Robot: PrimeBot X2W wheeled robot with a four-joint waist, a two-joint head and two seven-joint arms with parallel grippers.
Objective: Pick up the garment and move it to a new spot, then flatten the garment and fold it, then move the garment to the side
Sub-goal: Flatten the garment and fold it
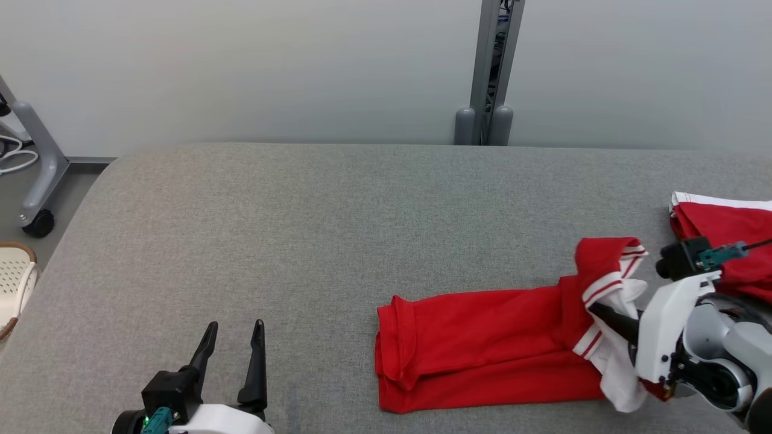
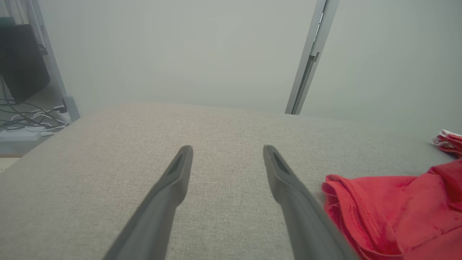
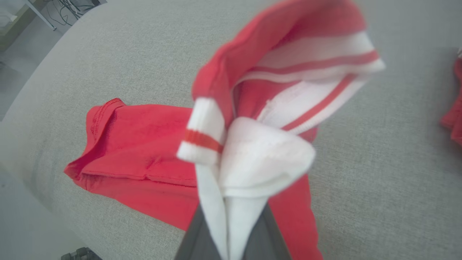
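The garment [image 1: 482, 349] lies on the table [image 1: 301, 241] right of centre, its right end held in the right gripper [image 1: 603, 314], a second garment [image 1: 724, 229] behind that, the left gripper [image 1: 236, 325] well apart to its left, and a post [image 1: 491, 72] behind the table.

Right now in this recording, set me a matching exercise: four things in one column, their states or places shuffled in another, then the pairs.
1. left end effector
2. right end effector
3. long red garment
4. second red garment

A. at the table's right edge
B. open, holding nothing
C. shut on white trim
D. one end lifted, rest lying flat

Pairs: 1-B, 2-C, 3-D, 4-A
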